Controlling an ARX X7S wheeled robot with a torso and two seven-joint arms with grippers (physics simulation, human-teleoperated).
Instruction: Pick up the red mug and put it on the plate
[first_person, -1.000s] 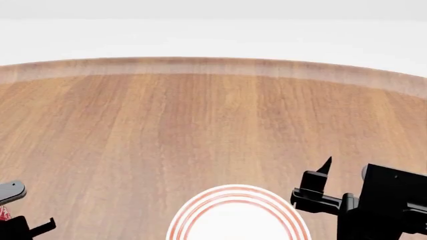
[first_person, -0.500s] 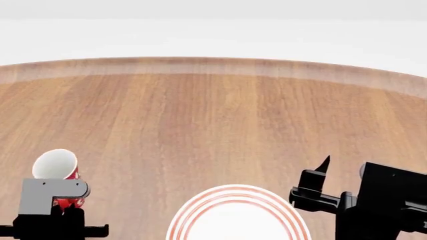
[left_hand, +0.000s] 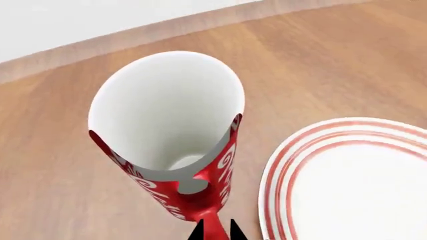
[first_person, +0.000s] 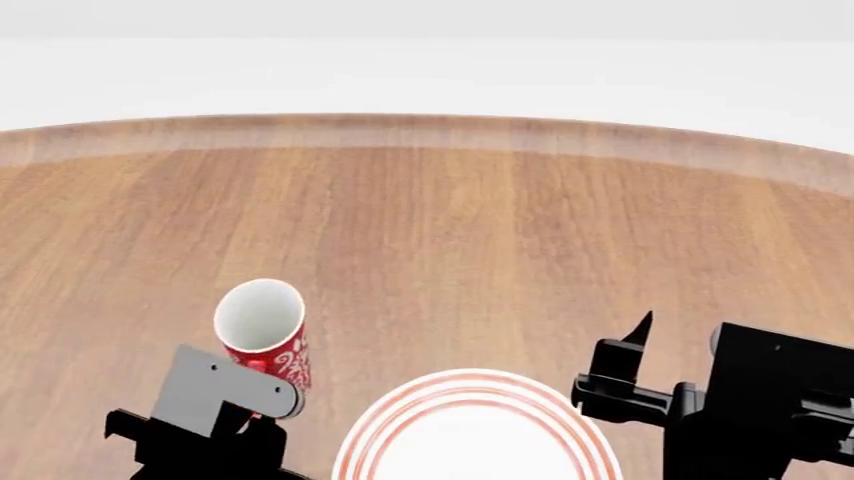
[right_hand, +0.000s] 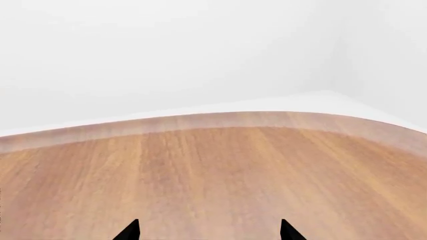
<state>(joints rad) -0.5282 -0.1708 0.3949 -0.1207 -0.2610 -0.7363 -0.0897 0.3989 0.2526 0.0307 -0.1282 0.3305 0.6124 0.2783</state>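
I am in the carrying step: my left gripper (left_hand: 215, 234) is pinched on the red mug (first_person: 264, 340), holding it by the base or handle end with the white mouth facing up. The mug appears to hang clear of the desk (first_person: 441, 230), though I cannot be sure of the gap. The plate (first_person: 477, 430) lies just beside the mug, on the side toward my right arm.

Next I judge I must swing the mug sideways until it is over the plate's white middle, keep it upright so its base faces down, lower it, and only then let go. The tilt is not the risk; the mug is already about upright.

My right gripper (right_hand: 208, 231) sits idle on the plate's other side, its tips spread wide with only bare wood between them.

Much is cut off: the plate's near half runs out of the head view, my left fingertips show only as two dark points, and where exactly they grip the mug is hidden.
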